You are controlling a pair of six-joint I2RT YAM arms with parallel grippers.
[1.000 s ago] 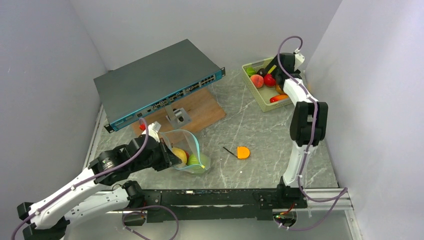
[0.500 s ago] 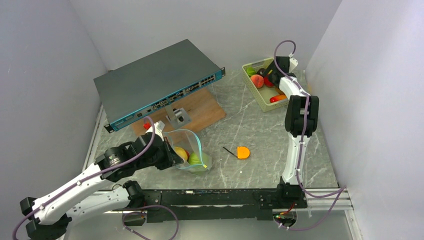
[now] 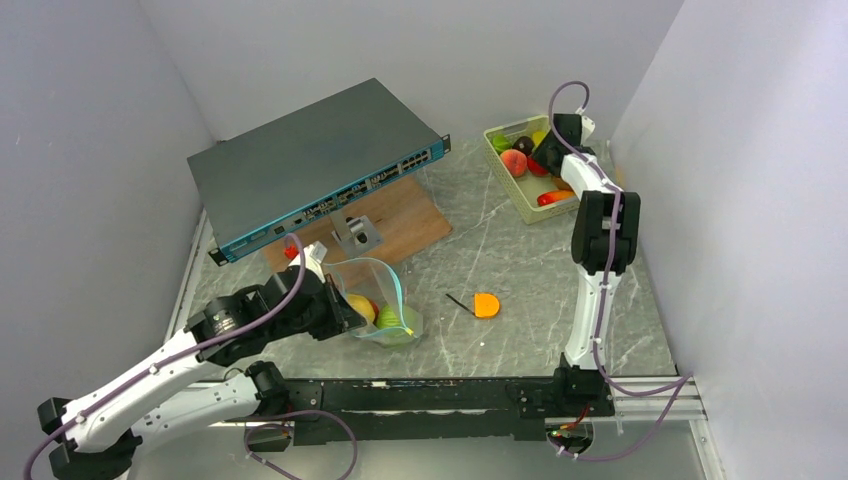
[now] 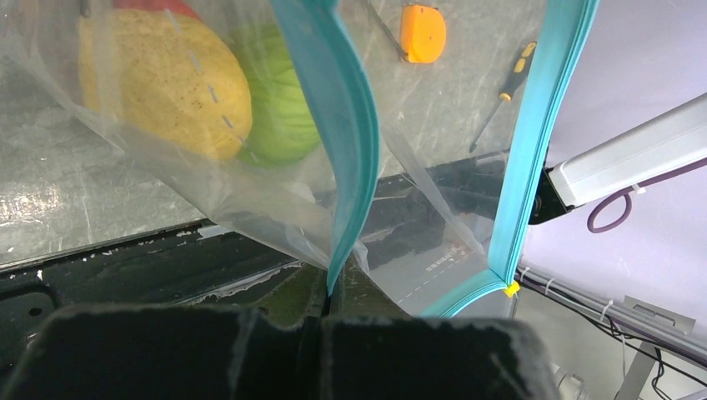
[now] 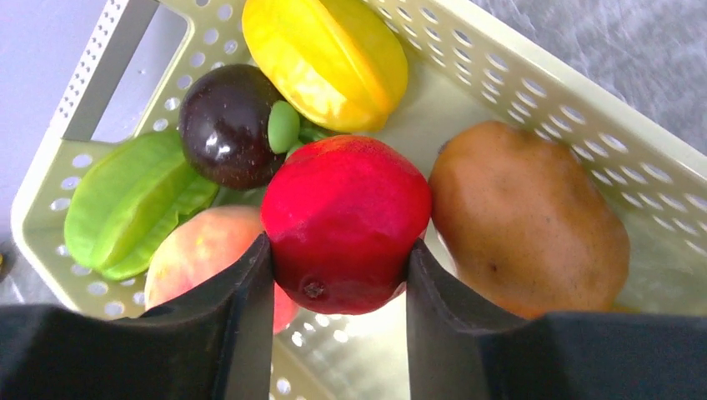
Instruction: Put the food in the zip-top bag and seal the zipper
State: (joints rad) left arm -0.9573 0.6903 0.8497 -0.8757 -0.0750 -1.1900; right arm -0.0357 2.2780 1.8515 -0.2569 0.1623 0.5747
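The clear zip-top bag stands open on the table at front left. It holds a yellow lemon and a green cabbage, with something red behind them. My left gripper is shut on the near side of the teal zipper and holds the mouth up. My right gripper is down in the pale green basket at the back right. Its fingers press both sides of a red apple. A peach lies beside the apple, partly behind the left finger.
The basket also holds a yellow starfruit, a dark plum, a green starfruit and a brown fruit. An orange tape measure and a screwdriver lie right of the bag. A network switch and a wooden board stand behind it.
My right gripper has dropped into the basket and closed around the red apple. My left gripper has shifted slightly and still holds the bag's edge.
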